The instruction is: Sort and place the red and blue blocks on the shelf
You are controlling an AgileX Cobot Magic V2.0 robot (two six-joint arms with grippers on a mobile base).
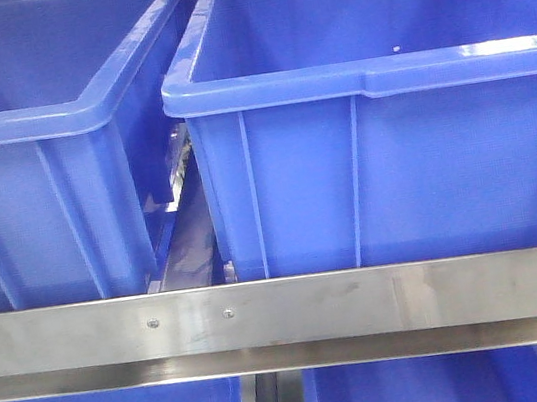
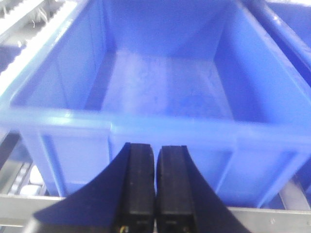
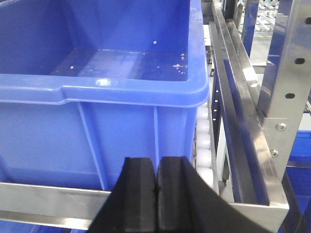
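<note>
Shelf (image 1: 286,315) front rail running left to right across the front view, long axis horizontal, two screws near its left-centre. Left bin (image 1: 48,143) and right bin (image 1: 378,124) sitting side by side on the upper level just behind the rail, narrow gap between them, more blue plastic visible on the level below. No red or blue blocks visible in any view; position cannot be told.

Left wrist view: left hand (image 2: 155,189) at bottom centre, black fingers (image 2: 138,184) pressed together, only a thin seam between them, nothing held. Pointing forward at the near wall of a blue bin (image 2: 160,131), slightly above its rim, looking down into its bare floor. Rail strip at bottom edge; white roller track (image 2: 29,29) at upper left, unseen in the front view.

Right wrist view: right hand (image 3: 157,194) at bottom centre, fingers likewise closed against each other, nothing between. Aimed at the right front corner of a blue bin (image 3: 97,92), a few white specks on its floor. White rollers (image 3: 204,145) just right of the bin wall, steel side rail (image 3: 238,121) receding away, perforated upright (image 3: 286,82) at far right — only this view shows the shelf's end.

Neither arm seen in the front view.
</note>
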